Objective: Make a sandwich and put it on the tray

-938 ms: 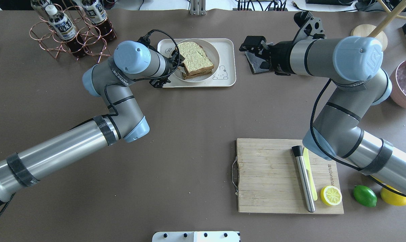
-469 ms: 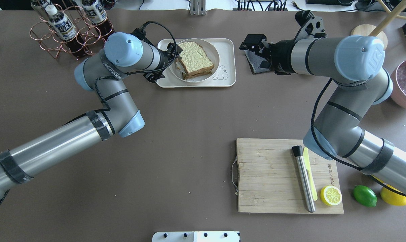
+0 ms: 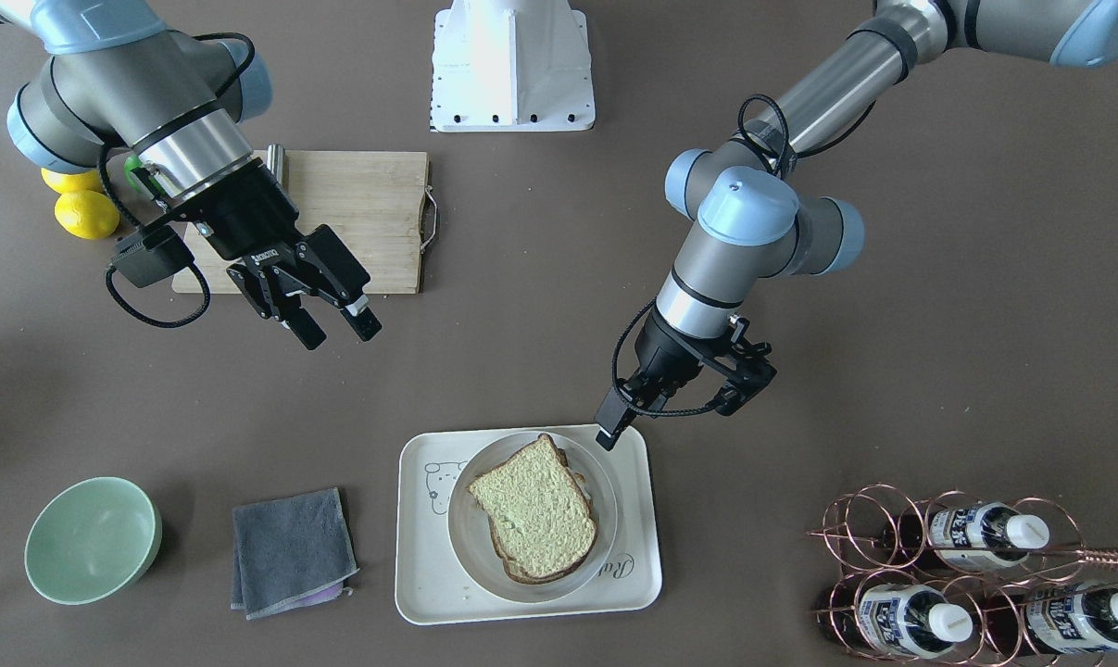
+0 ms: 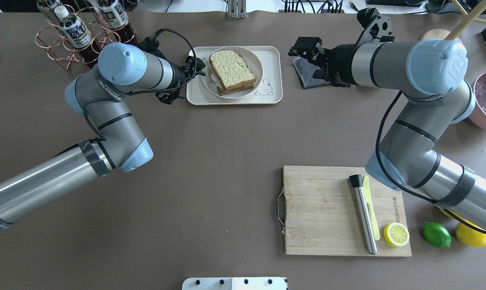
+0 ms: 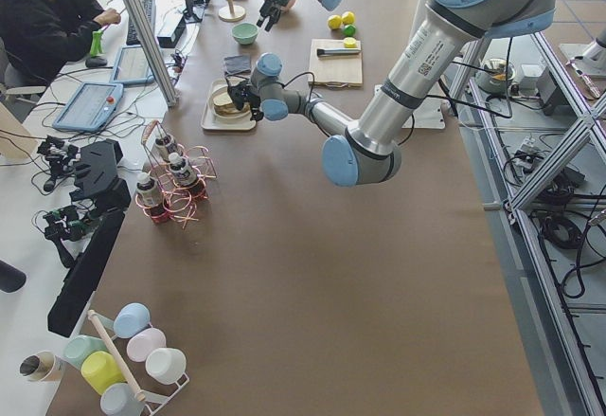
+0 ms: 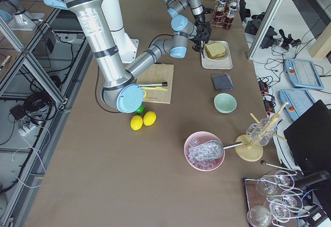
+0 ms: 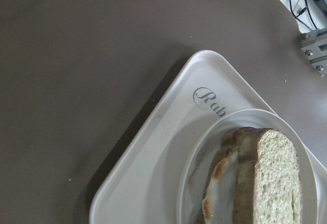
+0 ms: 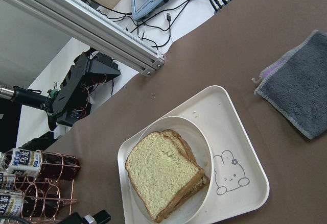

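The sandwich [image 3: 535, 509], two pale greenish slices with a dark crust, lies on a round white plate [image 3: 466, 548]. The plate stands on the cream tray [image 3: 429, 579] with the rabbit drawing. In the left wrist view, egg white [image 7: 219, 188] shows between the slices of the sandwich [image 7: 265, 173], beside the "Rab" script on the tray [image 7: 168, 147]. My left gripper [image 4: 183, 82] is open and empty, just off the tray's [image 4: 273, 60] left edge. My right gripper [image 3: 336, 329] is open and empty, hovering well away from the tray, over the table near the cloth.
A grey cloth [image 3: 290, 551] and a green bowl [image 3: 91, 537] lie beside the tray. A copper rack of bottles [image 4: 81, 36] stands behind my left arm. A cutting board [image 4: 327, 209] holds a muddler, a knife and a lemon half, with whole citrus [image 4: 437, 235] beside it.
My left gripper has drawn back from the plate's rim to just outside the tray's edge. The plate and sandwich stay on the tray. My right arm has shifted slightly.
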